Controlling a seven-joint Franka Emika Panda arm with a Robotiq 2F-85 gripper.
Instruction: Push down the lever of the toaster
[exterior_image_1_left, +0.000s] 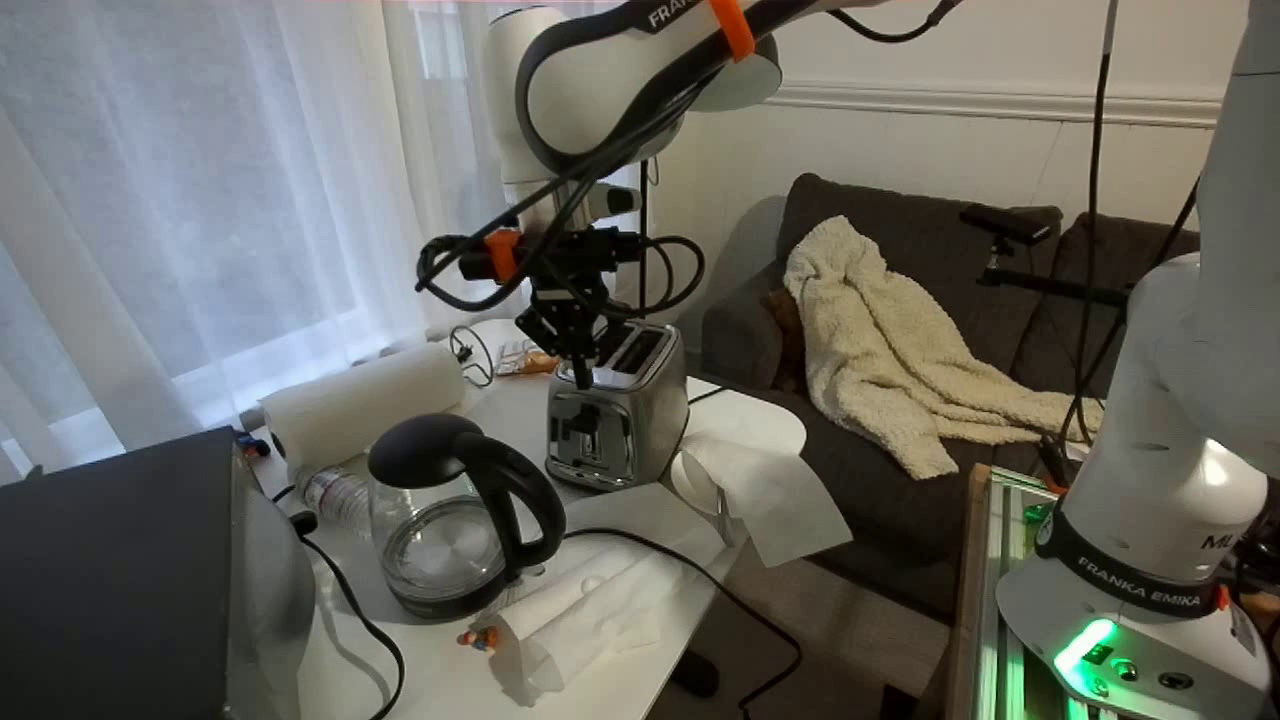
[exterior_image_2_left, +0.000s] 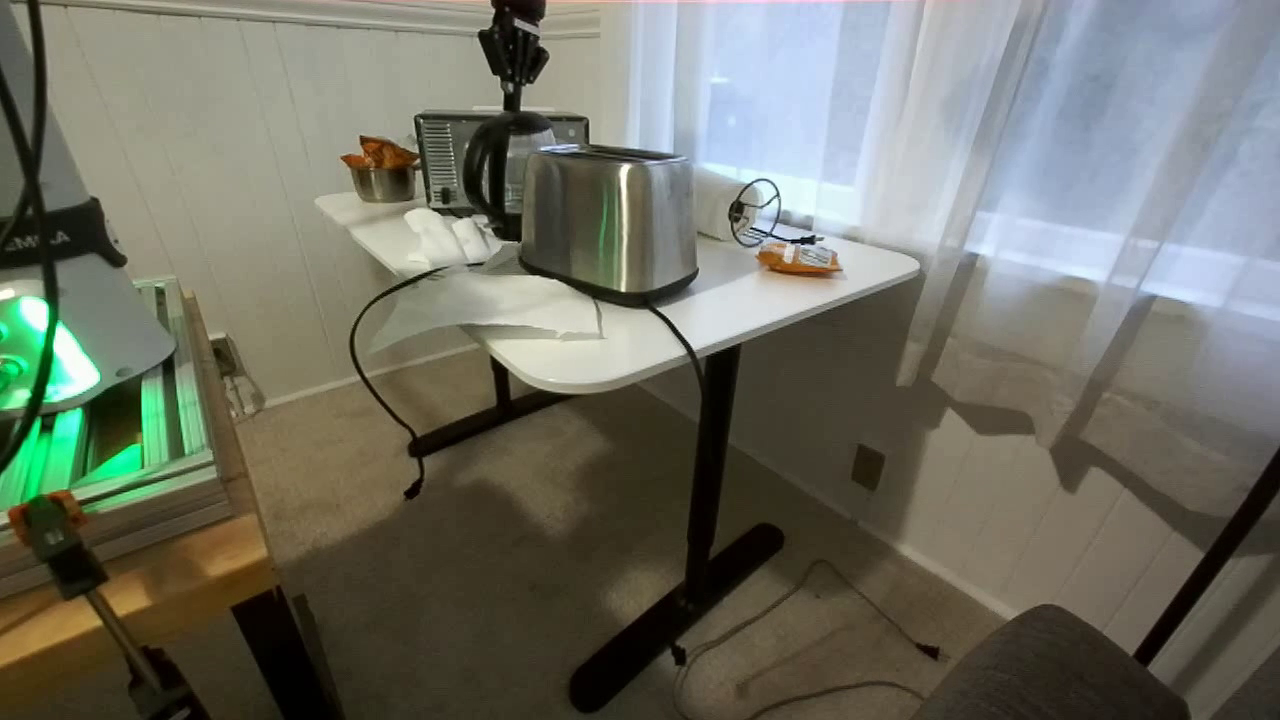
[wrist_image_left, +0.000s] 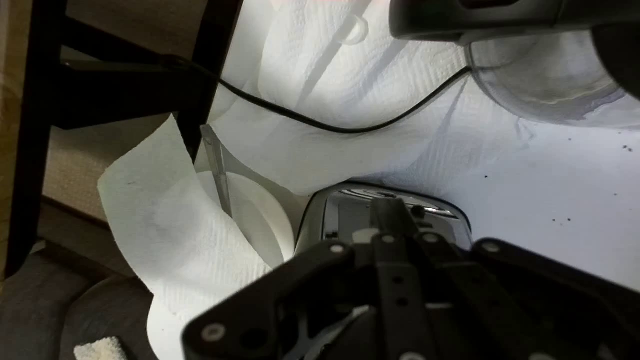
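Note:
The silver toaster (exterior_image_1_left: 657, 425) stands on the white table, and it shows in an exterior view (exterior_image_2_left: 610, 225) from its rear side. Its dark lever (exterior_image_1_left: 577, 422) is on the front panel, which faces the kettle. My gripper (exterior_image_1_left: 583, 376) points down with its fingers together and nothing between them. The fingertips are at the front of the toaster, well above the lever; they do not touch it. In the wrist view the fingertips (wrist_image_left: 393, 217) cover most of the front panel (wrist_image_left: 352, 215), and the lever is hidden behind them.
A glass kettle (exterior_image_1_left: 440, 545) with a black handle stands in front of the toaster. A paper towel roll (exterior_image_1_left: 365, 400) lies by the window. A grey oven (exterior_image_1_left: 120, 560) is at the table's end. Loose paper towels (exterior_image_1_left: 600, 630), a white bowl (wrist_image_left: 272, 215) and a black cord (wrist_image_left: 345, 131) are nearby.

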